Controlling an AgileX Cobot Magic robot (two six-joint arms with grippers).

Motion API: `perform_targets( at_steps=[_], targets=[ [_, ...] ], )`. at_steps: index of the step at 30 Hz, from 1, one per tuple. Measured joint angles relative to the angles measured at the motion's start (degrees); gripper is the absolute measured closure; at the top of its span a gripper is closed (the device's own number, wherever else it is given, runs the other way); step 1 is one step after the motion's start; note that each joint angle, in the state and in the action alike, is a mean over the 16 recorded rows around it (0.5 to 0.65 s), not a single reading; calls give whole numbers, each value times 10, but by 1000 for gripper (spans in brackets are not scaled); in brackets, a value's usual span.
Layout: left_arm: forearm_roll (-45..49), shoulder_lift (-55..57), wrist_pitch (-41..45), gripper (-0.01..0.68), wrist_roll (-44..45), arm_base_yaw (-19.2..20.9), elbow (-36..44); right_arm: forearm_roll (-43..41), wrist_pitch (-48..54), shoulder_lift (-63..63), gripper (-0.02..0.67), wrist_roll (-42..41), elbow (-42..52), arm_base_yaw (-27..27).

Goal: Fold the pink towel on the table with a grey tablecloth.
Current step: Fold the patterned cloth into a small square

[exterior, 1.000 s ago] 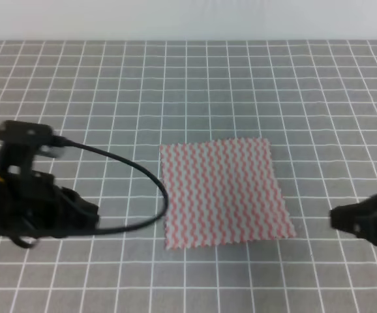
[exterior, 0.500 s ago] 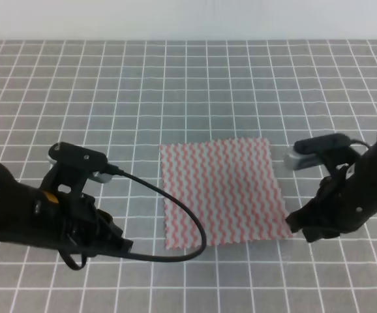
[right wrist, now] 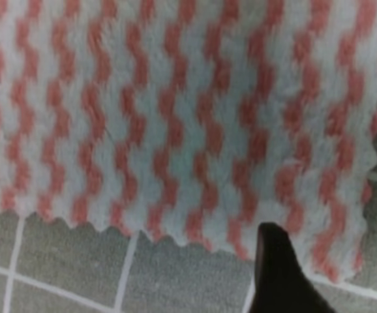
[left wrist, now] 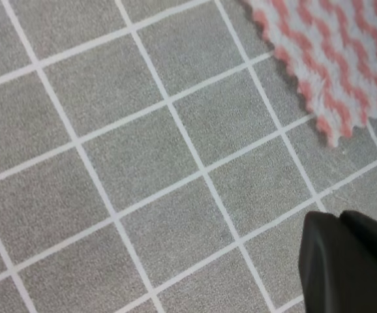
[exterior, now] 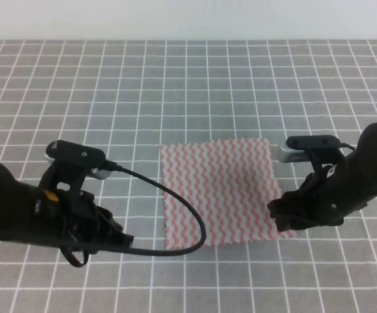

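The pink towel (exterior: 220,193) lies flat and unfolded in the middle of the table with a grey tablecloth (exterior: 188,85). My right gripper (exterior: 278,218) is low at the towel's near right corner. In the right wrist view it (right wrist: 332,261) is open, its dark fingers (right wrist: 276,277) straddling the towel's (right wrist: 175,111) zigzag edge. My left gripper (exterior: 124,240) is low over bare cloth, a grid square left of the towel's near left corner. In the left wrist view its fingers (left wrist: 351,261) appear pressed together as one dark block, with the towel's corner (left wrist: 332,65) up ahead.
A black cable (exterior: 175,215) loops from the left arm (exterior: 25,212) across the towel's near left edge. The right arm (exterior: 355,182) stands over the tablecloth just right of the towel. A white wall (exterior: 188,19) borders the far edge.
Both arms came in from the sides. The right gripper slid left onto the towel's near right corner. The left gripper edged right toward the near left corner. The towel has not moved.
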Motion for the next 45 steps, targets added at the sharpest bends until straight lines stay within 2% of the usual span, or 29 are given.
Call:
perform_targets(
  at_steps=[12, 18, 34, 39, 45],
  targets=[
    [3, -1, -4, 673, -1, 0, 0, 3, -18, 16, 345, 1, 0, 0],
    [11, -2, -5, 673, 0, 0, 0, 3, -20, 24, 374, 1, -1, 0],
    [31, 1, -7, 668, 26, 0, 0, 11, 20, 29, 631, -2, -43, -2],
    [24, 0, -5, 615, 69, 0, 0, 11, 42, 30, 659, -3, -73, -1],
    [-17, 0, -2, 498, 168, -2, 0, 4, 55, 30, 664, -4, -110, -1]
  ],
)
